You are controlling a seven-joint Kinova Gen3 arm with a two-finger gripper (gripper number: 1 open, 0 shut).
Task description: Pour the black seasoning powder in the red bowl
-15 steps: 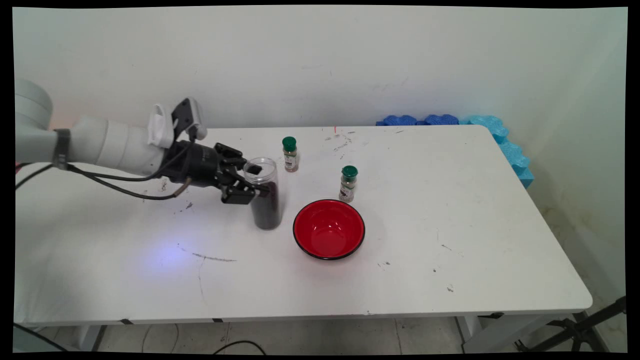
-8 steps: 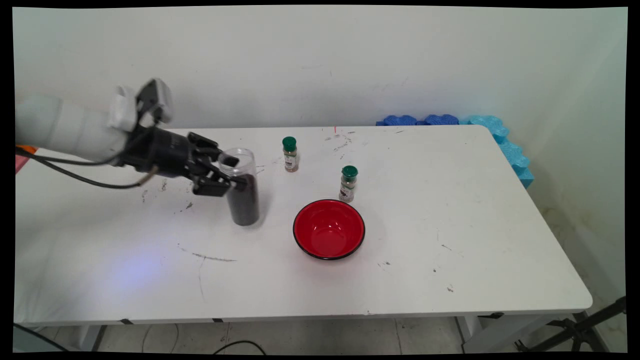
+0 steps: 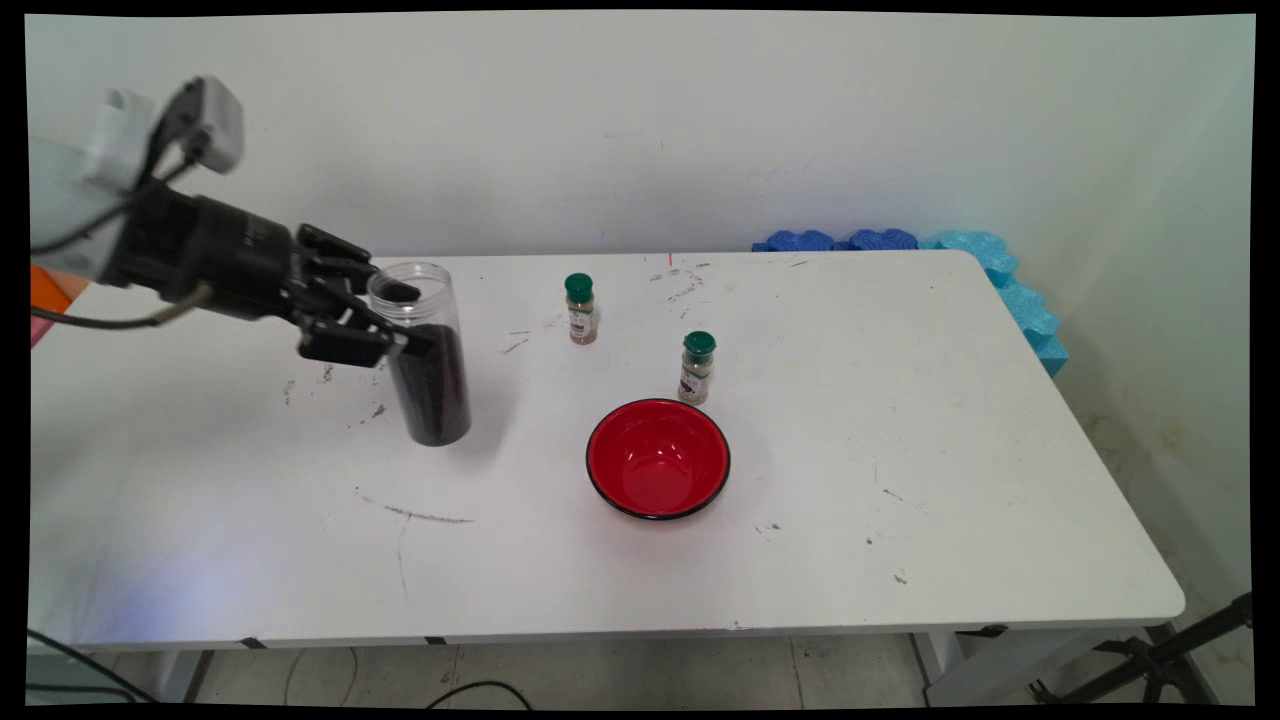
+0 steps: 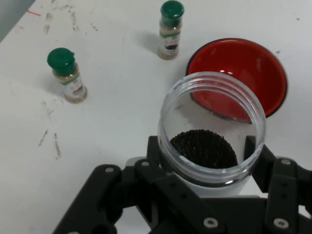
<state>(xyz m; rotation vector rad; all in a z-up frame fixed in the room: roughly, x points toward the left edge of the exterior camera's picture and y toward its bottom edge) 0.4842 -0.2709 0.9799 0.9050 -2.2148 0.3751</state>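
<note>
My gripper (image 3: 385, 322) (image 4: 207, 161) is shut on a clear open-topped jar (image 3: 420, 355) (image 4: 212, 129) about two-thirds full of small dark grains. The jar hangs above the table's left half, slightly tilted, its bottom lifted off the surface. A red bowl (image 3: 657, 458) (image 4: 241, 75) with a black rim stands empty to the jar's right. Two small spice bottles with green caps stand behind the bowl: one (image 3: 580, 309) (image 4: 67, 74) further back and left, one (image 3: 697, 367) (image 4: 170, 29) close to the bowl's far rim.
The white table (image 3: 900, 420) carries scuff marks and dark smudges. Blue foam pieces (image 3: 900, 242) lie along the wall at the table's far right corner. Black cables (image 3: 90, 322) hang from the arm at the left.
The gripper has carried the jar leftward and upward, away from the red bowl. The bowl and both spice bottles have not moved.
</note>
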